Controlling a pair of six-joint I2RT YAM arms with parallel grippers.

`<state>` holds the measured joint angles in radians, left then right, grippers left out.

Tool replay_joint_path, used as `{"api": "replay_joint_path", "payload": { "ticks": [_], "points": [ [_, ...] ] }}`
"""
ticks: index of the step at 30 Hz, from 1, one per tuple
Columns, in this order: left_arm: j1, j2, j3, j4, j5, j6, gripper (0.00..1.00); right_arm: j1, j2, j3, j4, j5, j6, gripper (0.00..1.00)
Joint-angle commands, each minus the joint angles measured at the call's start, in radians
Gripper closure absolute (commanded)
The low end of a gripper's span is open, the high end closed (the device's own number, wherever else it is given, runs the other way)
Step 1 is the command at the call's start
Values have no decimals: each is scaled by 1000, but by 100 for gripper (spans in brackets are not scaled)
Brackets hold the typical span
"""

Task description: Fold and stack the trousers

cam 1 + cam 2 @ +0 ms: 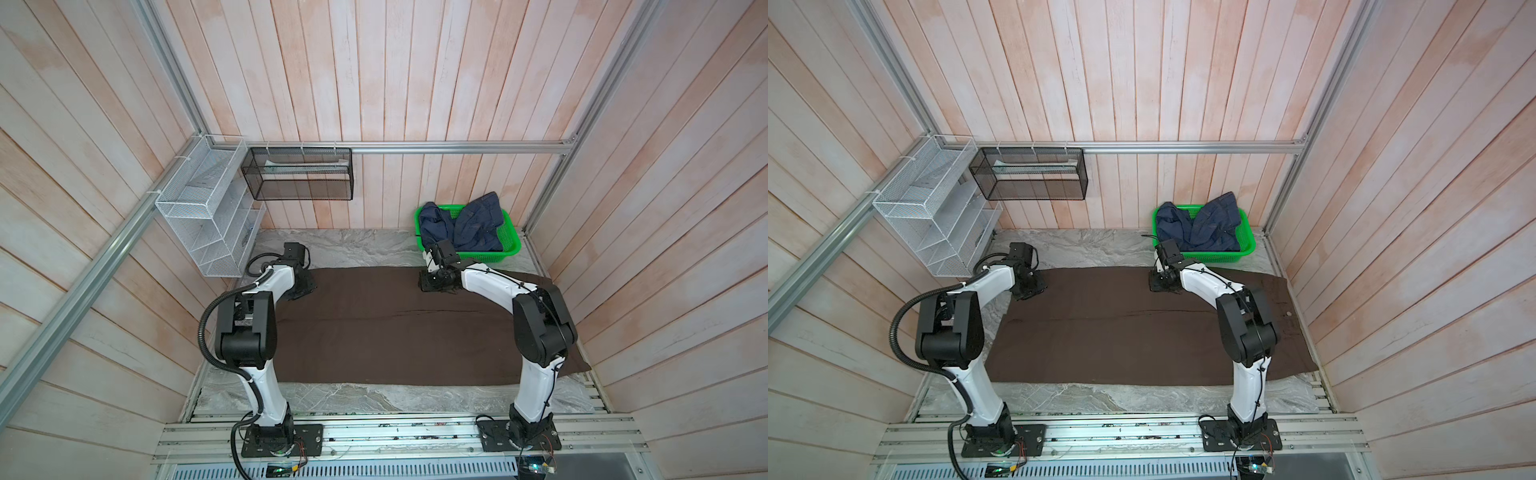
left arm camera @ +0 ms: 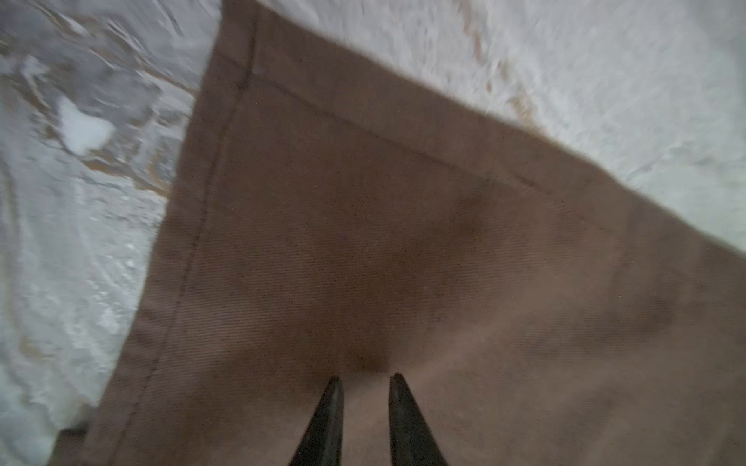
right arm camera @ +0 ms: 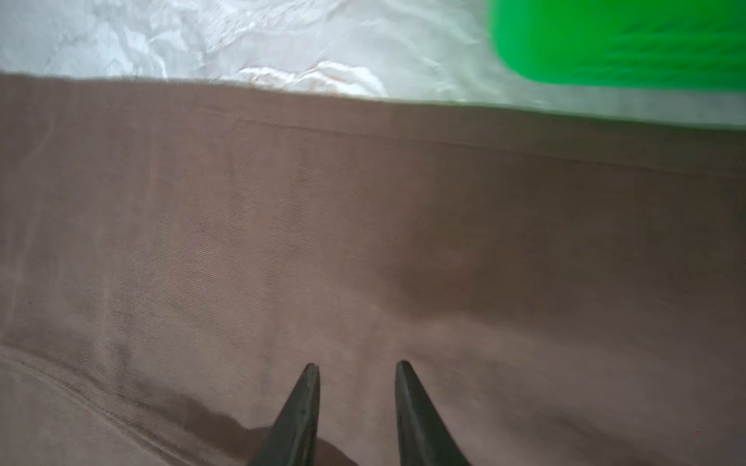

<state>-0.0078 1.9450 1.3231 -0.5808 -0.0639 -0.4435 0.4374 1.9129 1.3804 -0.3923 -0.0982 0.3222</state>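
The dark brown trousers [image 1: 395, 332] [image 1: 1121, 332] lie spread flat across the marble table, legs running left to right with a seam line between them. My left gripper [image 1: 301, 291] [image 1: 1030, 291] is moving near their far left corner. In the left wrist view its fingertips [image 2: 365, 379] stand a little apart on the brown cloth [image 2: 403, 242] near the stitched hem. My right gripper [image 1: 436, 284] [image 1: 1160, 284] is moving just above the trousers near their far edge, right of the middle. The right wrist view shows its jaws [image 3: 357, 365] apart over flat cloth [image 3: 363, 242], nothing pinched.
A green basket [image 1: 513, 245] [image 1: 1250, 245] [image 3: 605, 40] holding a navy denim garment [image 1: 465, 228] stands at the back right, just behind my right gripper. A white wire rack [image 1: 208, 220] and a black mesh basket [image 1: 299, 174] hang on the back-left wall. Bare marble table [image 1: 353, 245] borders the trousers front and back.
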Motion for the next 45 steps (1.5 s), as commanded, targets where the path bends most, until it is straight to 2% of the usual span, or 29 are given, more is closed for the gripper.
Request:
{"api": "replay_joint_path", "payload": {
  "ticks": [1,7,14,21,24,27,33,41,45],
  "points": [
    [30,66,36,-19,-38,20,74,-47,-62,-39,4,9,16,65],
    [77,202,135,-75,-112,61,66,-165,-139,-140,43,7,50,62],
    [140,313,293,-128,-102,111,62,-341,-178,-249,103,-29,115,61],
    [172,302,349,-140,-81,157,55,-428,-172,-308,167,-30,155,59],
    [146,226,299,-92,-1,165,47,-437,-167,-302,169,-32,160,59],
    [80,104,223,-61,26,166,42,-439,-170,-297,170,-33,161,58],
    [13,-113,8,2,102,103,38,-464,-177,-308,176,-29,164,57],
    [3,-105,-167,95,209,60,37,-536,-181,-347,215,-67,161,57],
    [7,-43,-188,97,186,54,37,-552,-178,-369,229,-92,168,58]
  ]
}}
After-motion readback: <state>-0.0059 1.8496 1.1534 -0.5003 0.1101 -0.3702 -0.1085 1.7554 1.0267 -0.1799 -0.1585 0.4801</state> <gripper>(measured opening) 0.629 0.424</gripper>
